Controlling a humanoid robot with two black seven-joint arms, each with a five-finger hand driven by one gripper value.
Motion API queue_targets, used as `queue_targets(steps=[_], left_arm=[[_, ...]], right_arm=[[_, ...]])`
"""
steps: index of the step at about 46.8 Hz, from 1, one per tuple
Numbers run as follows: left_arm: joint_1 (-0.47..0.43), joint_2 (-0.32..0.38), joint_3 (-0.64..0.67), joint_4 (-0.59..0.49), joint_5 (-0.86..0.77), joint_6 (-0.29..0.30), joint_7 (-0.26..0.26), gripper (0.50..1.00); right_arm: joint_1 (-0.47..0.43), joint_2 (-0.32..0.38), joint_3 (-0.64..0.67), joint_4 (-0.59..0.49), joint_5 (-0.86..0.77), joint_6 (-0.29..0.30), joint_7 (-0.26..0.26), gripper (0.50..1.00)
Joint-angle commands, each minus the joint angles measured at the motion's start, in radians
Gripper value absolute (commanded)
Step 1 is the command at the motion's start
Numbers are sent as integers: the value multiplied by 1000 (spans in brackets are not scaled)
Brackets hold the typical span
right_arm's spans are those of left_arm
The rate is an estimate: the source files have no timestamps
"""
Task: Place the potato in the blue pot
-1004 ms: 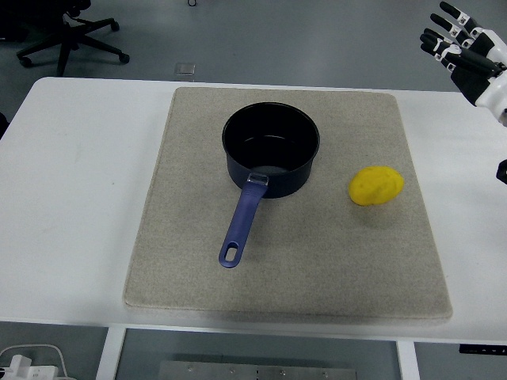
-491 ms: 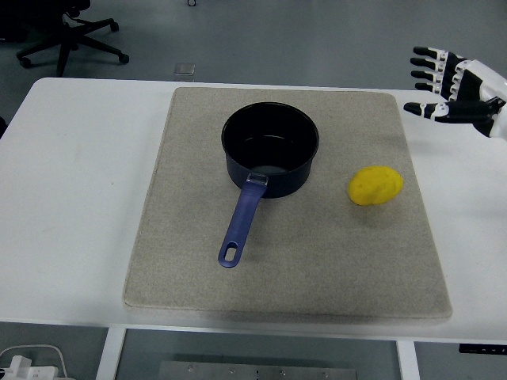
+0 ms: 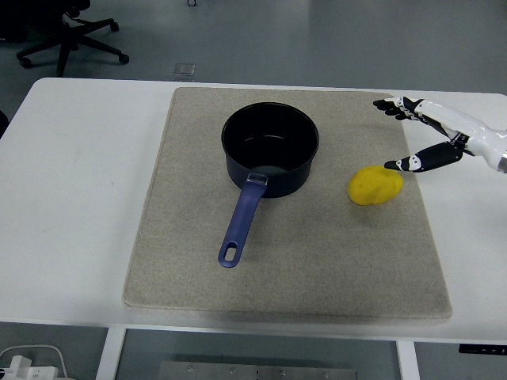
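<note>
We see the right hand (image 3: 428, 134) reaching in from the right edge with its fingers spread wide and holding nothing, the thumb tip just beside the upper right of the potato (image 3: 375, 185) and the other fingers stretched out well above it toward the far side of the mat (image 3: 198, 285). The potato lies on that mat, near the right of the blue pot (image 3: 271, 149), which stands upright and empty with its handle (image 3: 242, 221) pointing toward the near edge of the table (image 3: 71, 198). From this high view we cannot tell whether the thumb touches the potato or only hangs over it. The main risk, as we judge it, is that the rounded potato gets nudged by that thumb before the fingers close around it and rolls away across the mat. A grasp closed too far off centre could also squeeze it out sideways. On the carry, a low path could knock the pot's rim and shift the pot.
</note>
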Motion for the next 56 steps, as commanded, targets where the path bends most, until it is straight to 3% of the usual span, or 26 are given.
queue_targets(steps=[1, 20, 27, 56], left_arm=[[0, 0, 0, 0, 0, 0, 0, 994], [0, 0, 0, 0, 0, 0, 0, 994], [0, 0, 0, 0, 0, 0, 0, 994], [0, 0, 0, 0, -1, 0, 0, 994]], right_arm=[[29, 12, -51, -2, -54, -10, 1, 938], [97, 100, -189, -34, -114, -16, 1, 938], [97, 152, -228, -98, -149, -41, 6, 938], [92, 154, -271, -147, -208, -52, 61, 922]])
